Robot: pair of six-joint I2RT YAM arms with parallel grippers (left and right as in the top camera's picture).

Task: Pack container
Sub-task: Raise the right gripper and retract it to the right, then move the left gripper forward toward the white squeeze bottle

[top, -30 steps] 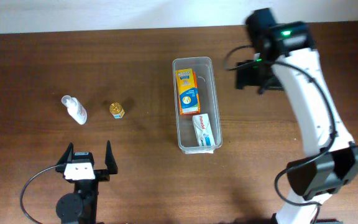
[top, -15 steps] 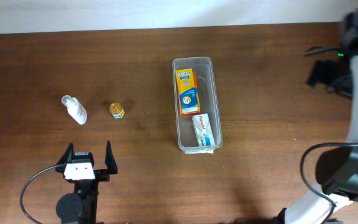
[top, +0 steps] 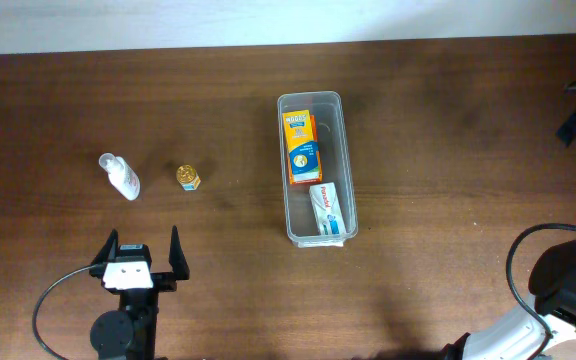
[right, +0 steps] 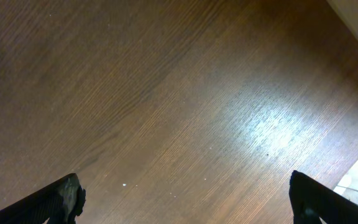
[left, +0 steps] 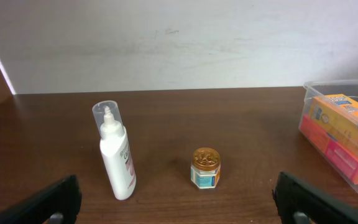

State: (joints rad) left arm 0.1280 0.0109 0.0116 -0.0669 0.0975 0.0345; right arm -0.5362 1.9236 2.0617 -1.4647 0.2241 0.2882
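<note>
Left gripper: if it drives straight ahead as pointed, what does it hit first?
Probably the white spray bottle or the gold-lidded jar. Both stand ahead within the open left gripper's span, at similar depth, so first contact is unclear.

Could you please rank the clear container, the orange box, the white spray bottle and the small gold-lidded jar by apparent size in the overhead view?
Largest to smallest:
1. clear container
2. orange box
3. white spray bottle, which stands upright, so it is foreshortened from above
4. gold-lidded jar
</note>
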